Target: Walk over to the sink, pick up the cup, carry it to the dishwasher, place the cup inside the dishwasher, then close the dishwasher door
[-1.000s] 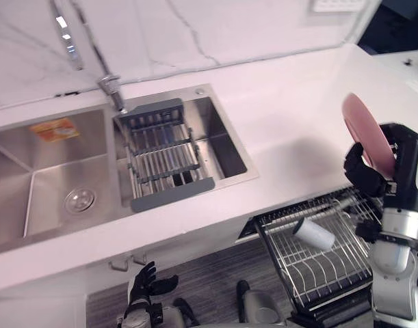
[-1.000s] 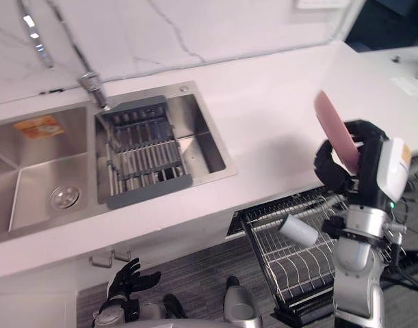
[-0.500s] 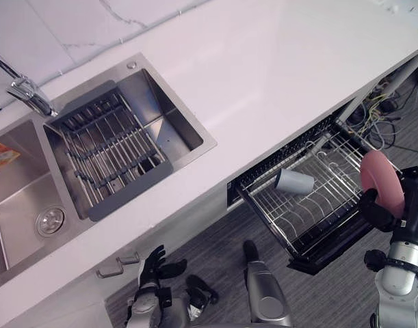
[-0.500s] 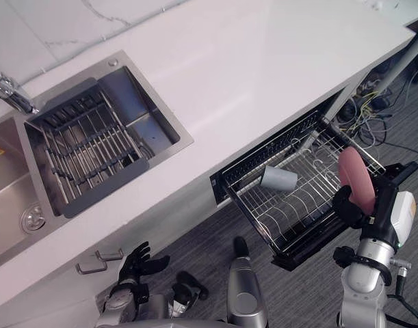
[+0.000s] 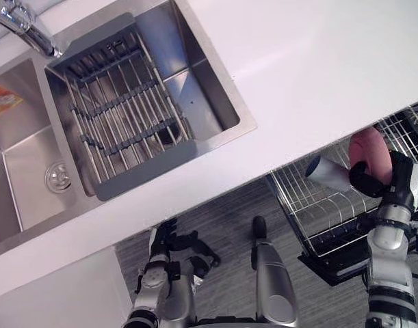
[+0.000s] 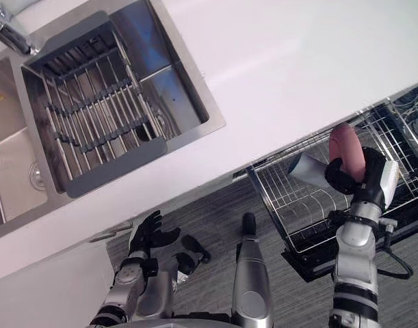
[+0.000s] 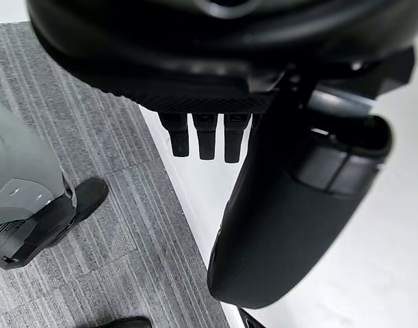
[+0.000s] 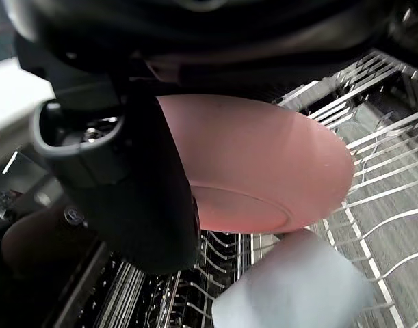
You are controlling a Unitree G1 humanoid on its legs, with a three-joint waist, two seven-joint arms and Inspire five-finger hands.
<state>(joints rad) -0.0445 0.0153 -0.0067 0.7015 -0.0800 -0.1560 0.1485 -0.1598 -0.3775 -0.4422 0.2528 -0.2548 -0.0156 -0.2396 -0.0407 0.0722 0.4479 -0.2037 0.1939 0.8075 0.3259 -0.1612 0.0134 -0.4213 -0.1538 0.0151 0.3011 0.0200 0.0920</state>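
Since half a second ago the right hand [image 5: 390, 181] has come in from the outer edge of the dishwasher rack [image 5: 311, 212] to over its wires. Its fingers are clamped round a pink bowl [image 5: 370, 154] held on edge, just beside the cup [image 5: 328, 172]. The cup lies on its side in the rack, at the edge under the counter [image 5: 318, 61]. The left hand [image 5: 164, 239] hangs low over the floor [image 5: 229, 212] — fingers loose, holding nothing.

Kitchen, seen from above. White worktop [image 5: 318, 75] with double steel sink [image 5: 27, 191] sunk into it. Chrome tap [image 5: 24, 27] at sink's back edge. Grey drain rack [image 5: 120, 123] across one basin. Wire dishwasher rack [image 5: 311, 205] pulled out below worktop's front edge. White cabinet front [image 5: 58, 287] with metal handle [image 6: 106, 236]. Grey striped carpet floor [image 5: 229, 212].
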